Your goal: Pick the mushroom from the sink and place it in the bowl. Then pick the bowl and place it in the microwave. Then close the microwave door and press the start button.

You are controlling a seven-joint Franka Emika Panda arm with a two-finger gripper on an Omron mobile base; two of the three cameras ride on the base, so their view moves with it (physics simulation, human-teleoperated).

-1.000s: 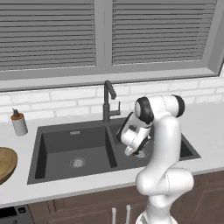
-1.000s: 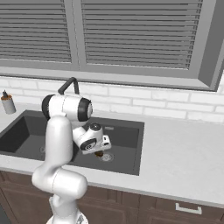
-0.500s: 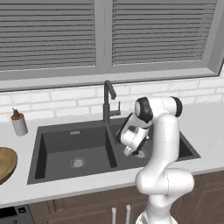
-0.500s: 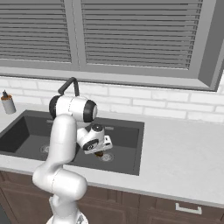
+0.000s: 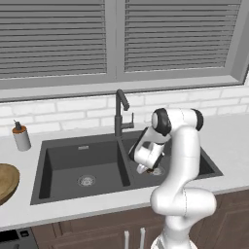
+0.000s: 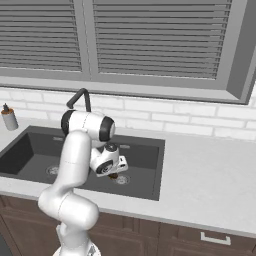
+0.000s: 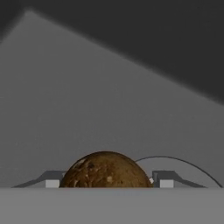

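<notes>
Dark grey and matte, the rectangular double-basin sink (image 5: 63, 160) is set into a pale smooth counter (image 6: 210, 175), with a round steel drain (image 5: 86, 181) in the floor of its left basin and a tall black faucet (image 5: 120, 112) rising behind the divider. A small, rounded, mottled brown-and-tan mushroom (image 7: 106, 170) is seen lying on the floor of the right basin, beside that basin's round drain, whose rim curves just past it in the hand view. The white arm's two-finger gripper (image 7: 106, 181) is lowered into that basin around the mushroom, one dark tip on either side; whether the tips press on it cannot be told, so neither a grip nor an open stance can be stated. A wide, round, light-brown wooden bowl (image 5: 7, 181) with smooth curved sides is seen on the counter left of the sink, cut by the picture's edge, and a small grey cylindrical dispenser (image 5: 21, 137) with a brown top stands behind it near the white brick wall (image 5: 68, 109)
</notes>
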